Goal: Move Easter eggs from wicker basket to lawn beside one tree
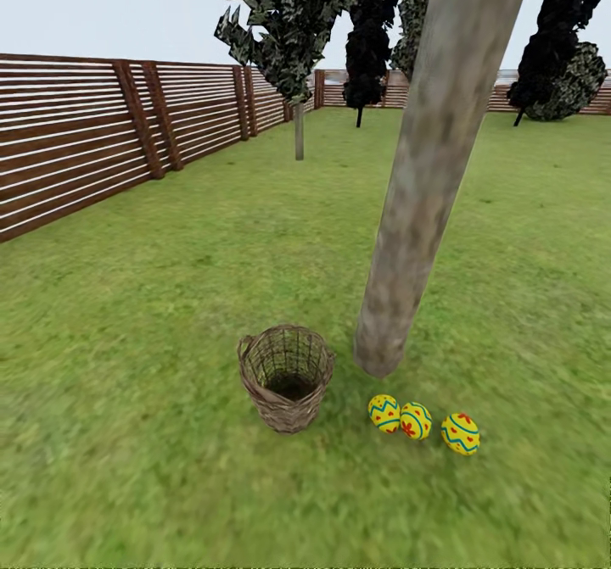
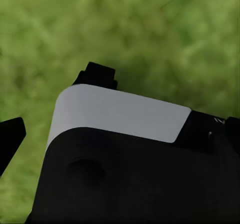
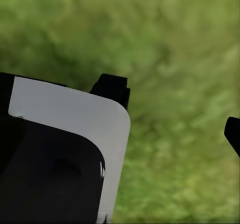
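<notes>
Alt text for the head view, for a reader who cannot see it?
Three Easter eggs lie in a row on the lawn at the foot of a pale leaning tree, beside an empty upright wicker basket. A slatted fence and dark trees stand behind.

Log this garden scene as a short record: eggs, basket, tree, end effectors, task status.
eggs: three Easter eggs in a row on the lawn by the trunk's base
basket: wicker basket, upright, looks empty, beside the tree
tree: tree, thick pale leaning trunk
left end effector: open, holding nothing, over grass
right end effector: open, holding nothing, over grass
status: placement not done yet
</notes>
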Available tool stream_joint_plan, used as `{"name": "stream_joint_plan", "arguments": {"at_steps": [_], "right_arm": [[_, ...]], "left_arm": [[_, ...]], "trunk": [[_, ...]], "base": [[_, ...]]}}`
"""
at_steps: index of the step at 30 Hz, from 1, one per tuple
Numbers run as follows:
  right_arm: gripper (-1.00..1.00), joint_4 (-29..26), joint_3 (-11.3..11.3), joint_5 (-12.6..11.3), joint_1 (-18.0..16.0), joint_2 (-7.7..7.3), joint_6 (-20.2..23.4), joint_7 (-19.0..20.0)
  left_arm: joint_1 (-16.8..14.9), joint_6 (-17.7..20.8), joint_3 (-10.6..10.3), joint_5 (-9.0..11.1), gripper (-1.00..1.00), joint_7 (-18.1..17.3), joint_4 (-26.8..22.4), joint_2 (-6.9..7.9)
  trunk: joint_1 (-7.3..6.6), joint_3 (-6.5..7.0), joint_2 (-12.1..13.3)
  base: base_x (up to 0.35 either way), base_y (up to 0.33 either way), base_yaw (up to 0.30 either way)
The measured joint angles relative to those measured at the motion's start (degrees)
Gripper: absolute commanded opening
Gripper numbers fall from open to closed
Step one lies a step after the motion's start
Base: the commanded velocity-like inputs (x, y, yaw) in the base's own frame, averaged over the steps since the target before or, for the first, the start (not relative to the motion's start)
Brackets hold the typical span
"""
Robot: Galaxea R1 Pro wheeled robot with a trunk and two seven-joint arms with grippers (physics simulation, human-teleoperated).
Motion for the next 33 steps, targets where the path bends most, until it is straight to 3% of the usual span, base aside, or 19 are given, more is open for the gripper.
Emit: {"name": "stream_joint_plan", "arguments": {"at_steps": [33], "right_arm": [[1.00, 0.1, 0.0, 0.1, 0.0, 0.02, 0.0, 0.0]], "left_arm": [[0.0, 0.1, -0.1, 0.1, 1.00, 0.0, 0.2, 0.06]], "trunk": [[-7.25, 2.80, 13.2]], "base": [[0.000, 0.000, 0.000]]}}
